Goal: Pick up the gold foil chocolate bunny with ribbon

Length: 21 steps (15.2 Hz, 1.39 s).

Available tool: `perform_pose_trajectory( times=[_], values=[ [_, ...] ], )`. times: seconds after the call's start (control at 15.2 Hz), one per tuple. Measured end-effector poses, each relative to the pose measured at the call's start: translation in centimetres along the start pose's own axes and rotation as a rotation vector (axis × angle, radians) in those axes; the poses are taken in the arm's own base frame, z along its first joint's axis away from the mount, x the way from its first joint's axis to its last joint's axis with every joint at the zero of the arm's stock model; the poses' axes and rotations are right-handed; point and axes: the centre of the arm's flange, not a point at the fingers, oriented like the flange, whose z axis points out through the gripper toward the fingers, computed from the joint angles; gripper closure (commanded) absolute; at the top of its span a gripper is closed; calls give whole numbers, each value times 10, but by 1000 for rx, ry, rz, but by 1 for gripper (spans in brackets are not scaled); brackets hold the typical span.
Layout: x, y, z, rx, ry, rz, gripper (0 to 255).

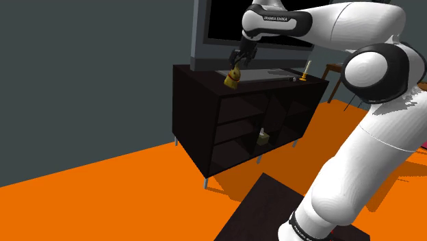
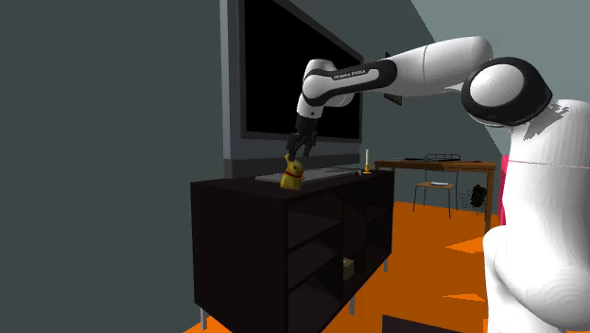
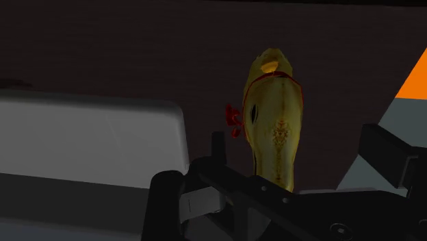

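Black TV cabinet surface (image 1: 202,76), orange floor (image 1: 102,198) below.
Black two-finger gripper (image 1: 237,61) is spread open right over the shiny gold foil bunny with red ribbon (image 1: 233,79). The bunny stands upright between the fingers, which look clear of it, with a pale grey TV base (image 3: 89,137) just beside.

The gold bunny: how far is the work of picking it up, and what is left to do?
Done: the approach. The gripper is at the head of the gold bunny. In hand: the grasp. In the wrist view the fingers stand apart on either side of the bunny, not touching it. Left: closing on it and lifting, since it rests on the dark cabinet.
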Motion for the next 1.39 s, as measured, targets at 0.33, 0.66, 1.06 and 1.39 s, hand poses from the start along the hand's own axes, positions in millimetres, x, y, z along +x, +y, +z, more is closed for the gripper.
perform_pose_trajectory(
  times=[0.33, 0.66, 1.06, 1.39],
  values=[
    [1, 2, 15, -2, 16, 3, 0],
    [-5, 1, 31, -2, 17, 3, 255],
    [-5, 1, 31, -1, 19, 3, 255],
    [-3, 1, 27, -2, 18, 3, 255]
  ],
)
